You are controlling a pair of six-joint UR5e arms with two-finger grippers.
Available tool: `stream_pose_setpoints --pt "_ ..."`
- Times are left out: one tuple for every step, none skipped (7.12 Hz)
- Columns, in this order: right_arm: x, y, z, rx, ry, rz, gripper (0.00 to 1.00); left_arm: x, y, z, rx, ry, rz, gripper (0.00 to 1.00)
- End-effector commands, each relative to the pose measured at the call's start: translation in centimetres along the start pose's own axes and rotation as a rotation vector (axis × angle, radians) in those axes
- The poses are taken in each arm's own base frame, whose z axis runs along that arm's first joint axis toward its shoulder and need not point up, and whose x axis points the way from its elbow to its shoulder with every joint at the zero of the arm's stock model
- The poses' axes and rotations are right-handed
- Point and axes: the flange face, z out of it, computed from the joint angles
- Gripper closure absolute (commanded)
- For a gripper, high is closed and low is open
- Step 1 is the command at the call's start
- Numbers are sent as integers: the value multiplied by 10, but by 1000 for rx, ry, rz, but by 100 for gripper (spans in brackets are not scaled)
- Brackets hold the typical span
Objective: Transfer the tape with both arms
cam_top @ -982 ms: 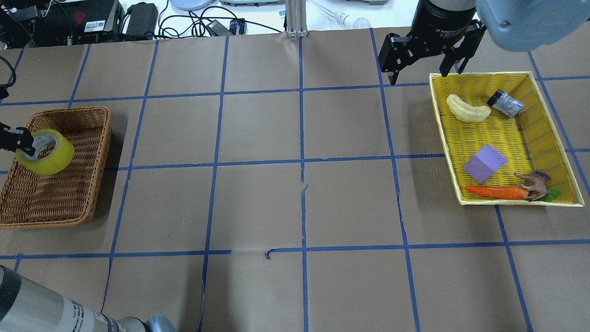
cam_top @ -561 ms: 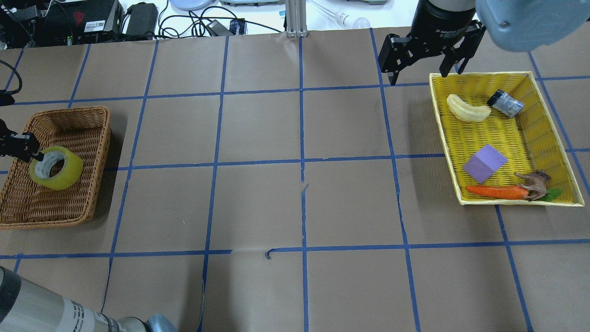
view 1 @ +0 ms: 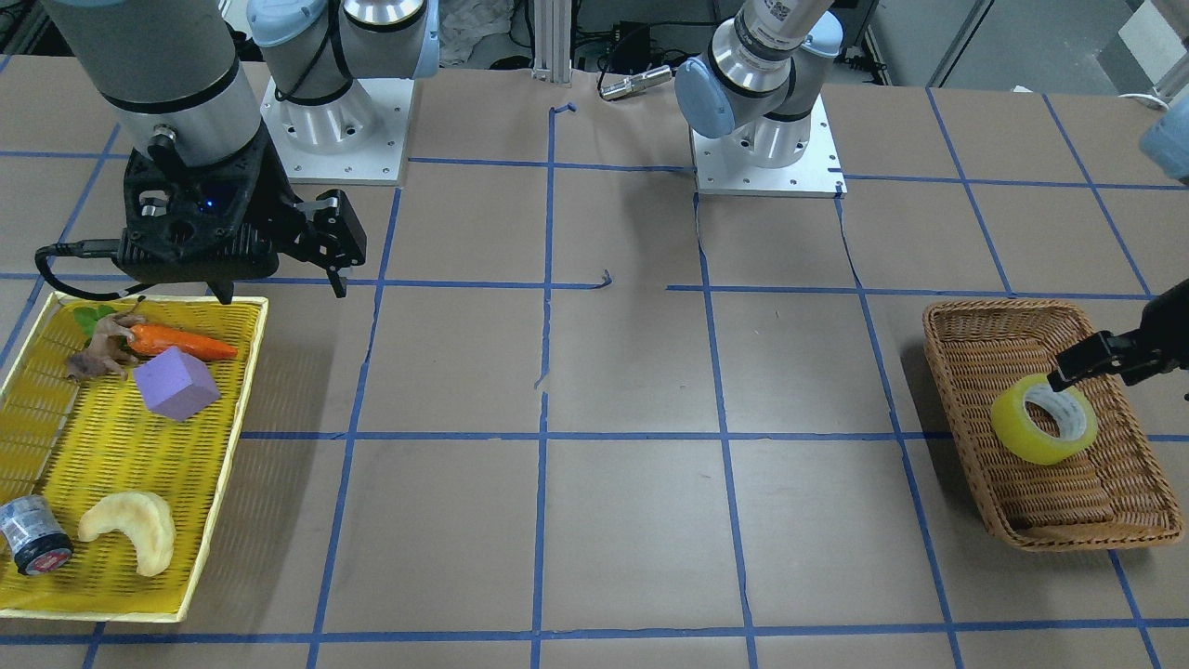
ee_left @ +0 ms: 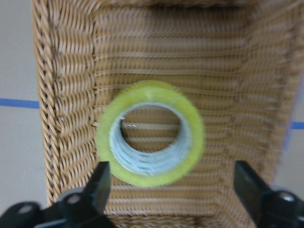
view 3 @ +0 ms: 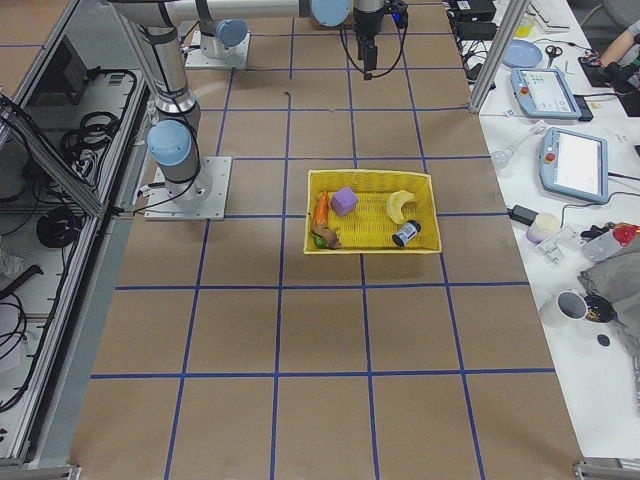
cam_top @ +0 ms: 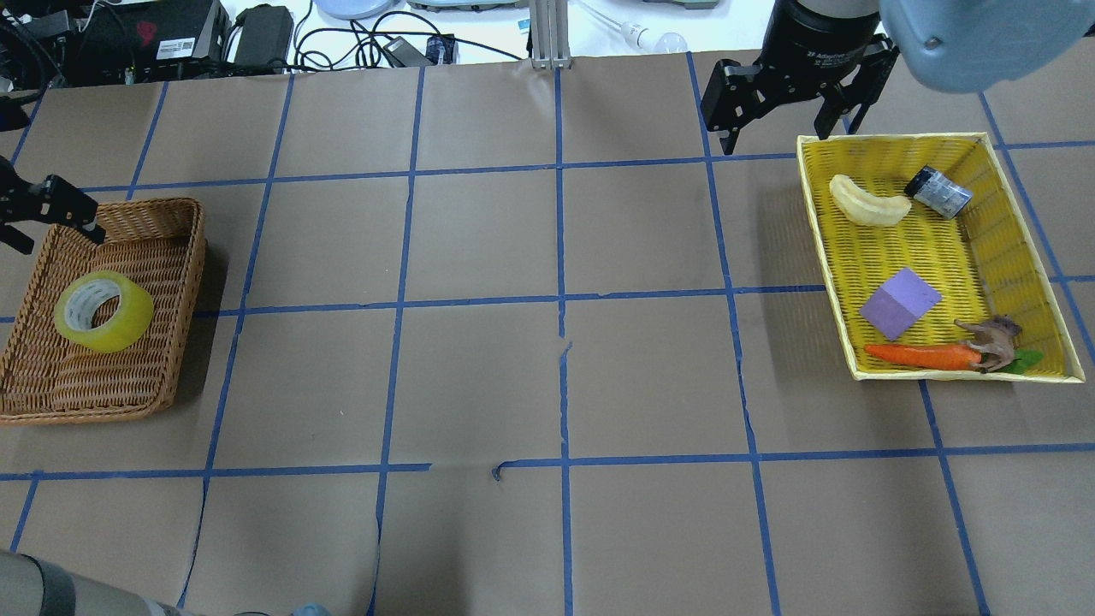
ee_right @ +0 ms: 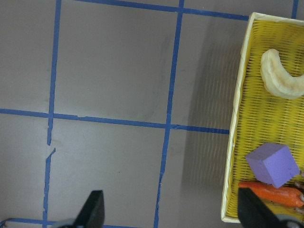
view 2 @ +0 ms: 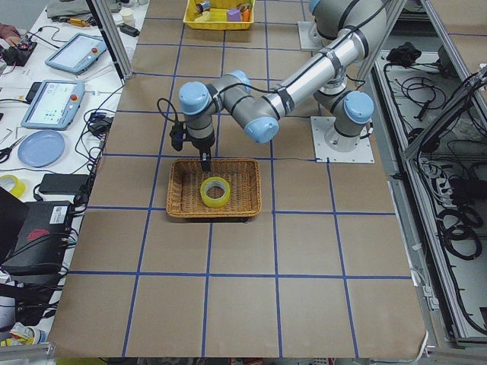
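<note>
While you check the left gripper (ee_left: 173, 187), note that its fingers (ee_left: 99, 185) are spread wide and grip nothing; the tape (ee_left: 149, 133) lies flat below the gap between them, on the floor of the wicker basket (ee_left: 66, 95). On the right gripper (cam_top: 777, 141), the fingers are also spread and empty, just beside the yellow tray (cam_top: 890, 138).

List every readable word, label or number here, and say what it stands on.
No word, label or number is clear enough to read.
Print inside the core of the tape: blurred, unreadable.
Label on the small dark cylinder: too small to read.
</note>
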Motion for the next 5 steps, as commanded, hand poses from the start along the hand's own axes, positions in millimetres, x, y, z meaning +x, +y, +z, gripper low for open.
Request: stream_pose_setpoints --pt "-1 1 2 -4 2 0 0 105 19 -65 33 -6 -24 0" --pt "-1 2 0 -1 0 0 0 161 29 -85 68 -17 55 0" --pt "-1 1 1 -1 0 0 0 212 44 -97 83 -30 122 0" --pt "-1 0 -1 2 0 -2 0 243 55 -102 89 -76 152 0" --pt "-1 2 -2 2 0 -2 0 271 66 -103 80 -79 189 0"
